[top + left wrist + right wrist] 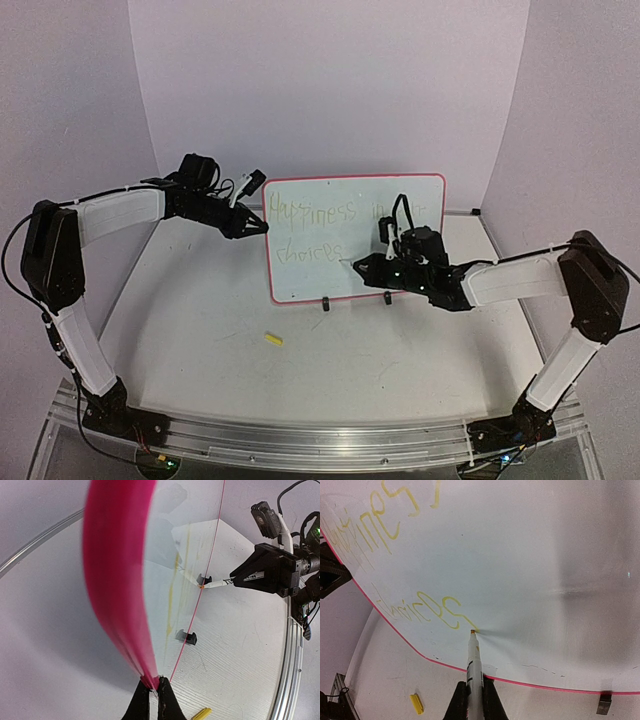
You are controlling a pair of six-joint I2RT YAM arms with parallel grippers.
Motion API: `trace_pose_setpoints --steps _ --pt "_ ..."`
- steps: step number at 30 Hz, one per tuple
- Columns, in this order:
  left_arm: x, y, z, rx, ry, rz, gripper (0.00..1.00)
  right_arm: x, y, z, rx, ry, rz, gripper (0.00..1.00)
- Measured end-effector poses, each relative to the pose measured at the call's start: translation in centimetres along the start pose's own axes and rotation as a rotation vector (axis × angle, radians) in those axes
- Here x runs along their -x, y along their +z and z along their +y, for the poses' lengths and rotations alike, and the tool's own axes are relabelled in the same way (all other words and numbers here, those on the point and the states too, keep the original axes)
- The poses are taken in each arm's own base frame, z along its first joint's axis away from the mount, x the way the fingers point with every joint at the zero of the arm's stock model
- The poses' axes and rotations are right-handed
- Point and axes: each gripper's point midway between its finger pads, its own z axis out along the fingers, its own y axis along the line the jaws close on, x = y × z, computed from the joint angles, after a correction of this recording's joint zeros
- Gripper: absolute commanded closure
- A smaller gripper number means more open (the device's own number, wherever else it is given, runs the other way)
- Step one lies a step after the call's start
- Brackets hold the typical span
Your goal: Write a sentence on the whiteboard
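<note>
Whiteboard (310, 280) stands upright on its black clip feet (325, 304) toward the far edge of the table (200, 300), roughly midway between the left and right edges. Your left pincer (154, 689) is pinched narrow on the board's left red-pink edge, gripping it. Your right pincer (472, 692) is clamped on a white marker (473, 665), its tip touching the board just after the last letter of "choices". Sentence (310, 212) is faint yellow-green in two lines: "Happiness" on top, "choices" below. The words after "Happiness" are too faint and partly hidden to read. A yellow marker cap (273, 339) lies flat on the table, nearer the near edge, left of centre, apart from both arms.
</note>
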Motion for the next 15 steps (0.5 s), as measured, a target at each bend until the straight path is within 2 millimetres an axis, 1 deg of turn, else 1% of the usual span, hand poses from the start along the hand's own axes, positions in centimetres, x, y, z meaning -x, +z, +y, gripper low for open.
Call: trace_pose_setpoints --steps 11,13,15 --pt "0.0 0.0 0.0 -0.001 0.000 0.000 1.00 0.2 0.1 0.7 0.034 -0.006 0.003 1.00" --pt "0.0 0.0 0.0 -0.001 0.000 0.000 1.00 0.5 -0.4 0.9 0.048 -0.009 -0.013 1.00" --pt "0.0 0.0 0.0 -0.001 0.001 0.000 1.00 1.0 -1.5 1.2 0.060 -0.014 -0.034 1.00"
